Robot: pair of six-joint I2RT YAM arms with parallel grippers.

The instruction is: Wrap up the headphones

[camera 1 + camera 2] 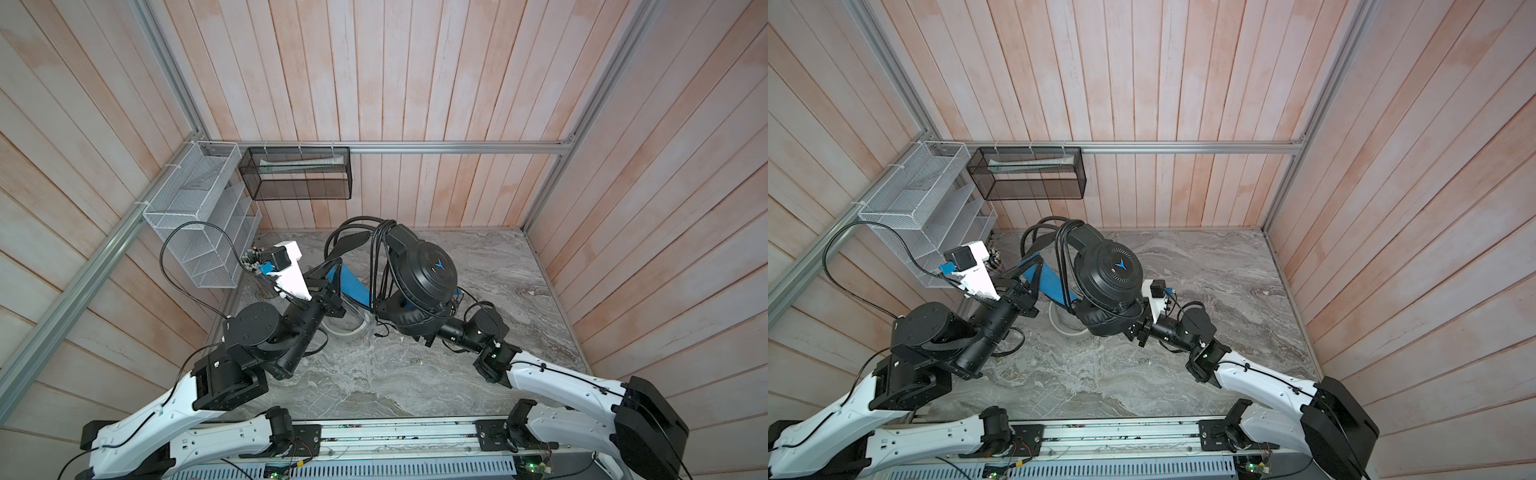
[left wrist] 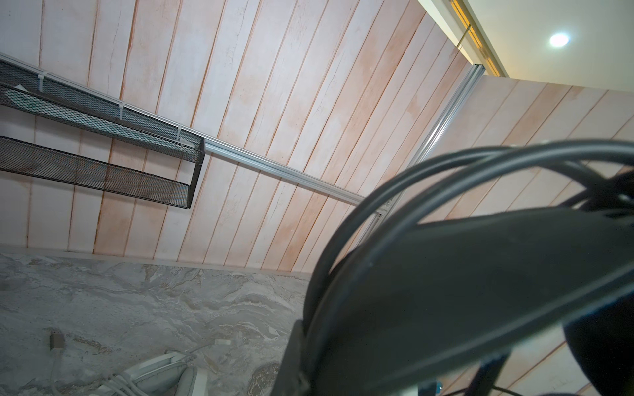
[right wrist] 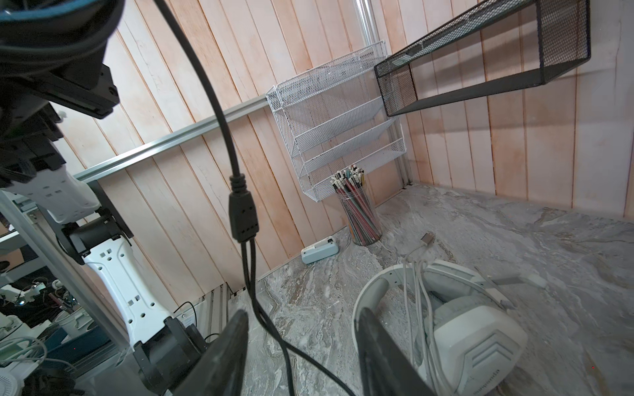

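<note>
The left gripper (image 1: 330, 272) is clenched on the headband of the black headphones (image 1: 428, 270), held above the table (image 1: 415, 374). The white headphones (image 3: 473, 329) lie beneath. The right gripper (image 3: 303, 319) stands half parted, with the black cable (image 3: 243, 212) hanging between its jaws. The pencil cup (image 3: 360, 212) holds pencils, and the black mesh basket (image 1: 297, 187) holds a pale long item (image 1: 307, 160).

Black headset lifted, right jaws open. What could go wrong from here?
The black cable, with its splitter, hangs loose between the fingers of the open right gripper; closing may miss it.
Only the left gripper holds the black over-ear headset, by its headband; it could swing or slip.
The white over-ear headset lies on the table below; the hanging cable could snag it.
</note>
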